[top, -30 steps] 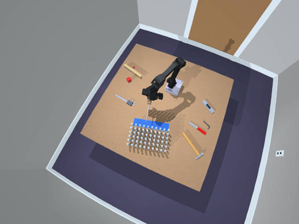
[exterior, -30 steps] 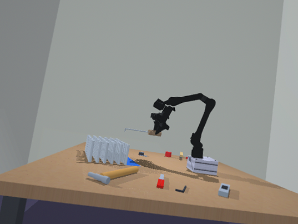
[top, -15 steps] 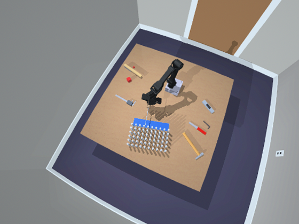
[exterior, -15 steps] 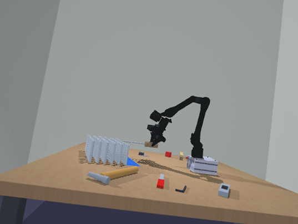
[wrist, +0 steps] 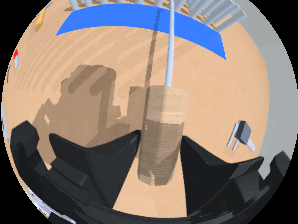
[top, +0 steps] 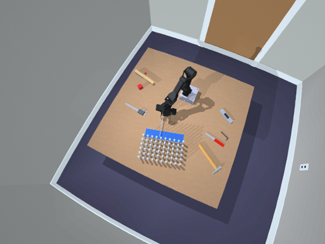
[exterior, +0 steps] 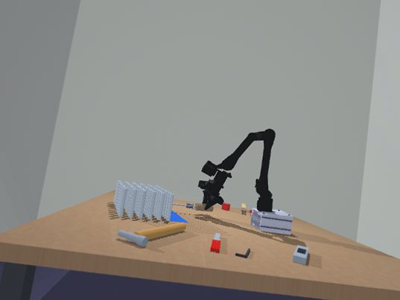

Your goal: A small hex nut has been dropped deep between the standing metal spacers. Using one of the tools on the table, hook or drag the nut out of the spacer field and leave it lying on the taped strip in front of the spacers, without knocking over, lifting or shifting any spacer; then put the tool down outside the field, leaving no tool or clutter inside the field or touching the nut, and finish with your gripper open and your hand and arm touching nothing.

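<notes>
My gripper point(top: 164, 114) point(exterior: 208, 206) point(wrist: 161, 137) is shut on the wooden handle point(wrist: 162, 110) of a thin metal rod tool. It holds the tool low over the table, in front of the strip. The tool's rod point(top: 162, 125) point(wrist: 170, 55) points over the blue taped strip point(top: 173, 135) point(exterior: 177, 217) point(wrist: 115, 15) toward the front row of spacers. The rod's far end is not clear in any view. The metal spacers point(exterior: 142, 202) point(wrist: 232, 18) stand upright in rows behind the strip. The hex nut cannot be made out.
A caliper point(top: 141, 111) point(wrist: 243, 131), a red cube point(top: 140, 86) point(exterior: 225, 206) and a pale wooden bar point(top: 144, 77) lie on one side. A hammer point(top: 208, 156) point(exterior: 162, 232), a red-handled tool point(top: 219, 142) point(exterior: 216, 245), a hex key point(top: 224, 135) and a grey block point(exterior: 301, 255) lie on the other.
</notes>
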Tool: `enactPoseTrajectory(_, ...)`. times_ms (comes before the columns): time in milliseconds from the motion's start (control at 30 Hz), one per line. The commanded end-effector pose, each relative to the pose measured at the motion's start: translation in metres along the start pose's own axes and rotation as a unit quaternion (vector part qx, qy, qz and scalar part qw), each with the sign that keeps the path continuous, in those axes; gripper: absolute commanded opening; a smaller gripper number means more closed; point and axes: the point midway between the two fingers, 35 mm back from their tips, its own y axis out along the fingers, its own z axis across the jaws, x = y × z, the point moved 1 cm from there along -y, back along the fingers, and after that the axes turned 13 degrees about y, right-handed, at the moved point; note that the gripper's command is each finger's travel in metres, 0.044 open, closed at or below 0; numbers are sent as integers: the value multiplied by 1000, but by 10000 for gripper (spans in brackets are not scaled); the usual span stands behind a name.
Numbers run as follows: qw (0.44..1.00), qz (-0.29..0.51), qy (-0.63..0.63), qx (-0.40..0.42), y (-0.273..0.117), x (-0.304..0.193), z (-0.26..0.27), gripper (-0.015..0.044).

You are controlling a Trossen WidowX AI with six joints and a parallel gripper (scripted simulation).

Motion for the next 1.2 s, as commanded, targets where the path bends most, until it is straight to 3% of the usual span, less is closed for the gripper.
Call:
enactPoseTrajectory(0,1000,-4,2,-3,2,1,0,0)
enactPoseTrajectory(1167,1000,-5,3,-3,9,25,5,0)
